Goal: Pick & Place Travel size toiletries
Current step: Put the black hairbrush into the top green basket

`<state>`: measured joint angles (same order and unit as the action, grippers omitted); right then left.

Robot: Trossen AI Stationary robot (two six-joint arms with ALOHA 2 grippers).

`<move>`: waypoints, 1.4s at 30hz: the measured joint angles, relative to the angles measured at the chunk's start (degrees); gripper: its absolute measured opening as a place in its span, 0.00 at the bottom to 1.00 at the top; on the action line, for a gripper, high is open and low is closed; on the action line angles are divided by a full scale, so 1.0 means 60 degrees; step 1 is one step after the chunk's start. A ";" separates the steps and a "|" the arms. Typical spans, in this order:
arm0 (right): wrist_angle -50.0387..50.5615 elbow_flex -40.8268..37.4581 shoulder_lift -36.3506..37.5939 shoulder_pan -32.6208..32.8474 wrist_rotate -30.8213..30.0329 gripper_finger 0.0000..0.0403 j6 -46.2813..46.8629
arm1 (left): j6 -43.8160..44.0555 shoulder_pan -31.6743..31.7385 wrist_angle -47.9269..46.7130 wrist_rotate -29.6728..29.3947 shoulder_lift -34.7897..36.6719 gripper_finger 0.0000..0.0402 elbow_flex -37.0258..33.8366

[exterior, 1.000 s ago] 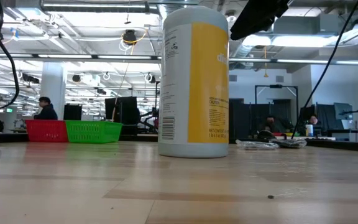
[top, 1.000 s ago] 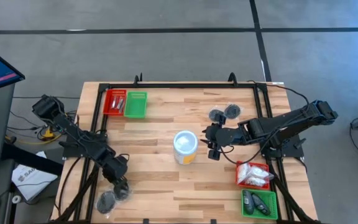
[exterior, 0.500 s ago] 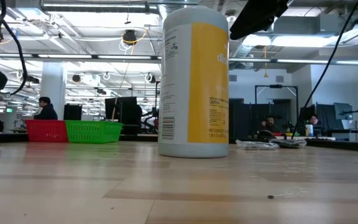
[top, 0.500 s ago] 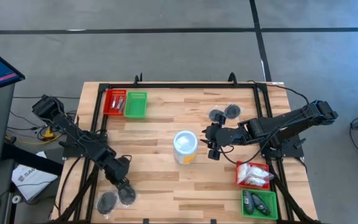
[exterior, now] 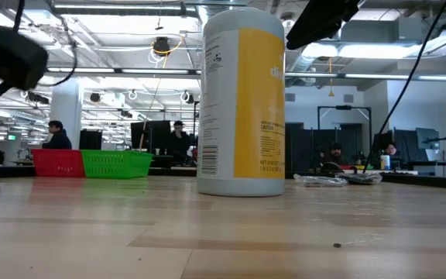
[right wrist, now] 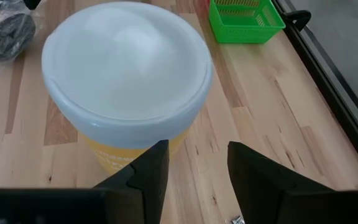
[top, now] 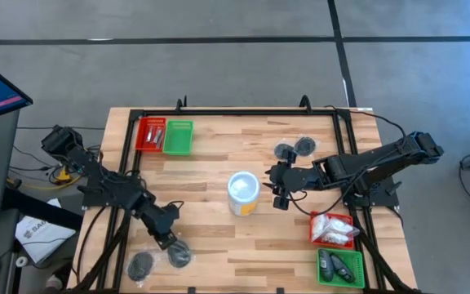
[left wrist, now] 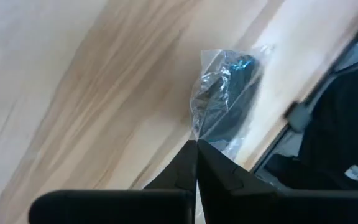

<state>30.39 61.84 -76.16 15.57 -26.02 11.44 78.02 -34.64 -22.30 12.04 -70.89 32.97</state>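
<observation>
My left gripper [top: 170, 243] is at the near left of the table, shut on a dark grey round piece in a clear wrapper [left wrist: 227, 102], which also shows in the high view [top: 179, 256]. A second wrapped dark piece [top: 140, 264] lies flat on the table beside it. My right gripper [top: 279, 190] hovers open just right of the white cup [top: 243, 193]. In the right wrist view its fingers [right wrist: 194, 167] stand apart in front of the cup [right wrist: 127, 81]. Two more dark pieces [top: 294, 149] lie at the far right. My left gripper pinches the edge of the clear wrapper [left wrist: 197, 133] between its two fingertips. The fingers slant downward. The wrapped dark piece hangs beyond the tips; whether its lower end still touches the table I cannot tell.
A red tray [top: 150, 134] and a green tray [top: 178, 137] stand at the far left. A red tray with white sachets [top: 333, 229] and a green tray with dark items [top: 339, 267] stand at the near right. A black frame borders the table.
My left gripper has risen and gone toward the table's right edge, staying shut. It has carried the wrapped dark piece away from the second piece, which has stayed where it lay. In the low view the left arm has come up into the picture.
</observation>
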 joint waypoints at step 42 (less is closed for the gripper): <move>0.0040 -0.0004 0.0000 0.0007 0.0000 0.38 0.0029 | -0.6598 0.5723 -0.1644 -0.4546 0.3337 0.00 0.1617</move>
<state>30.63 61.82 -76.16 15.62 -26.02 11.62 38.44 -0.30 -32.17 -15.23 -50.87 42.68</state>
